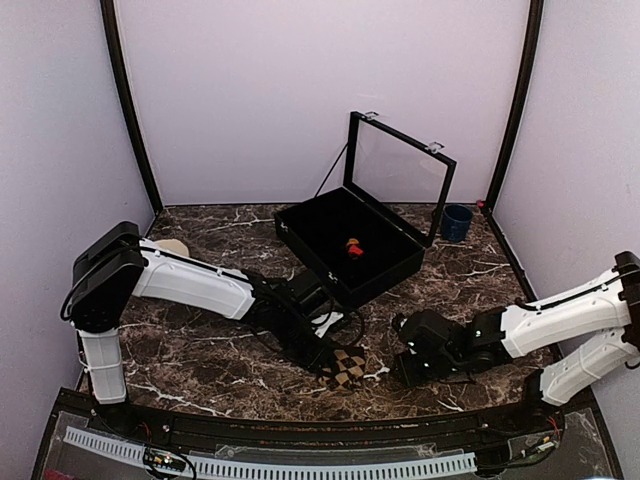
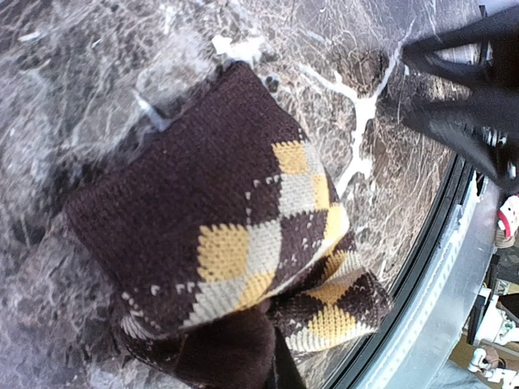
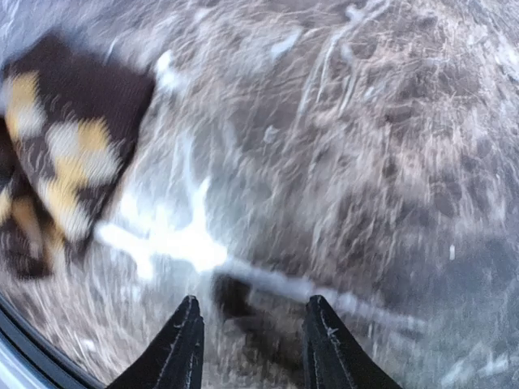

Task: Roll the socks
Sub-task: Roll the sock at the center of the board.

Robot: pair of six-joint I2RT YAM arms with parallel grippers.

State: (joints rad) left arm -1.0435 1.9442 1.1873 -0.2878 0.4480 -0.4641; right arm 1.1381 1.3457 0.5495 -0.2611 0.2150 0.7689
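White left arm [image 1: 190,282] reaches low, gripper [image 1: 327,366] pinching tan-diamond sock [image 1: 349,368].

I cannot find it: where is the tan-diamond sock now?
Top view: the tan-diamond sock lies centre, near the front edge of the table, at the left gripper.

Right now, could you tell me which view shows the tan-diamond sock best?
Left wrist: the tan-diamond sock fills it, sharp. Right wrist blurs it at the left edge; top external shows only a small patch.

My dark marble table [image 1: 220,350] has the tan-diamond sock [image 1: 345,368] bunched by the front edge, an open black case [image 1: 350,245] farther back, and a blue cup [image 1: 457,222] near it.
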